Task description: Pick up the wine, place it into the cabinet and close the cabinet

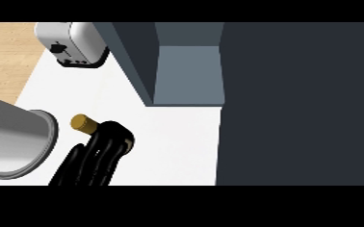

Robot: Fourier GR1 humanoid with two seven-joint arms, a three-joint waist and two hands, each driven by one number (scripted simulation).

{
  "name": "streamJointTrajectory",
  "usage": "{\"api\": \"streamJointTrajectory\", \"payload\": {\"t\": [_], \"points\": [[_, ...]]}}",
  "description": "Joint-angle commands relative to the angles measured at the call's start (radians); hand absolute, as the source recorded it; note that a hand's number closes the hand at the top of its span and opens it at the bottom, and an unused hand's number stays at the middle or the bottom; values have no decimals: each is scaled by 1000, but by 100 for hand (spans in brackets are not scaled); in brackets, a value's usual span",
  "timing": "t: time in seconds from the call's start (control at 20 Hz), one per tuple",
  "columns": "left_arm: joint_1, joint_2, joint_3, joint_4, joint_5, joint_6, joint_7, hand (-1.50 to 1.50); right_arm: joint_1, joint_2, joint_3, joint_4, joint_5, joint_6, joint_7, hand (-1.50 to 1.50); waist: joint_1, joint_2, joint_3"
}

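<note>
1. At seven o'clock in the view, the robot's left hand (99, 156) rises from the lower edge. It is black, and its fingers are stretched out over the wine (83, 122).
2. Of the wine, a tan, cork-coloured top shows, and part of its black body. It pokes out past the fingers at eleven o'clock from the hand. The rest of the bottle is partly hidden under the fingers, so whether it stands on the surface or is lifted cannot be told.
3. Beneath the hand lies a white counter (171, 144), which spreads toward twelve and three o'clock.
4. At nine o'clock from the hand, just beside it, a grey curved shape (21, 139) with a paler rim fills the left edge. What it is cannot be told.
5. At one o'clock from the hand, well apart from it, stands the cabinet (135, 57). Its slate-blue side wall frames an open, lighter blue-grey recess.
6. At three o'clock, a large dark panel (292, 106) covers the whole right side of the view, meeting the recess along its right edge.
7. At twelve o'clock, far from the hand, a silver toaster (71, 41) with a black base sits on the counter beside the cabinet wall.
8. At eleven o'clock, beyond the counter's edge, a strip of pale wooden floor (16, 53) shows.
</note>
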Motion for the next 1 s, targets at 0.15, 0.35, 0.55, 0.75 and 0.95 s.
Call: {"api": "streamJointTrajectory", "payload": {"t": [0.15, 0.35, 0.55, 0.75, 0.95], "points": [[24, -11, -102, -93, -58, 91, 83, -150, 7, 10, 33, -161, 29, -51, 123, -150, -2, -1, 0], [-53, 11, 30, -139, 10, 97, 174, -150, -53, 0, 5, -126, -4, -50, 151, -150, -3, 1, 0], [-49, 44, 113, -149, 39, 85, 172, -150, -37, 23, 66, -181, 60, -93, 164, -150, -6, 0, -1], [-46, 43, 122, -220, 8, 115, 232, -150, -45, -1, 41, -160, 47, -74, 166, -150, -3, -1, 0], [-92, 37, 237, -110, 70, 88, 184, -150, -16, -9, 1, -190, 18, -63, 164, -150, -10, 1, 0]]}}
